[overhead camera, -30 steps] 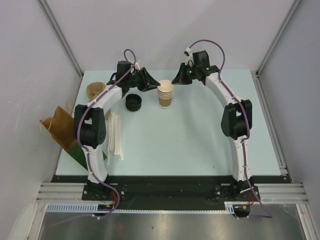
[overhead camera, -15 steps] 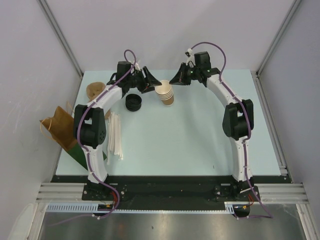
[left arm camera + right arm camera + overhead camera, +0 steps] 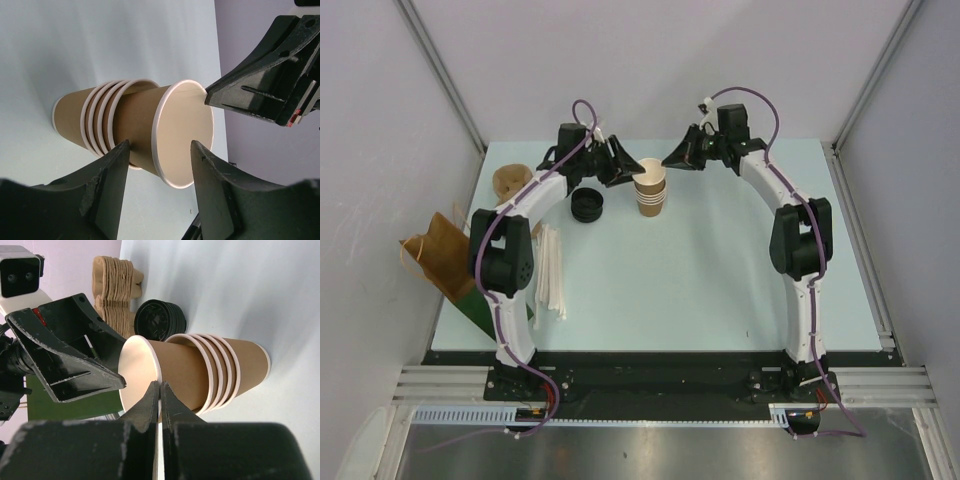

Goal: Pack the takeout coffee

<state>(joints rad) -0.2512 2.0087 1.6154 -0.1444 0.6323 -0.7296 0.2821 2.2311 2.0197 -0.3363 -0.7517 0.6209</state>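
A stack of nested tan paper cups (image 3: 651, 199) stands at the back middle of the table. Its top cup (image 3: 649, 178) sits partly pulled out of the stack, open and with no lid; no cup with a black lid on it is in view. My right gripper (image 3: 667, 163) is shut on the rim of that top cup (image 3: 180, 374), the fingertips (image 3: 160, 386) pinching the wall. My left gripper (image 3: 160, 150) is open, one finger on each side of the top cup's rim wall, not touching. In the top view it (image 3: 630, 172) is just left of the cups.
A pile of loose black lids (image 3: 587, 205) lies left of the stack. Brown pulp cup carriers (image 3: 509, 181) are at the back left. White straws (image 3: 551, 270) lie along the left side. A brown and green paper bag (image 3: 438, 255) lies at the left table edge.
The stack leaned over half a second ago and now stands upright. The top cup now sits higher out of it. Both grippers have shifted slightly right at the cups.
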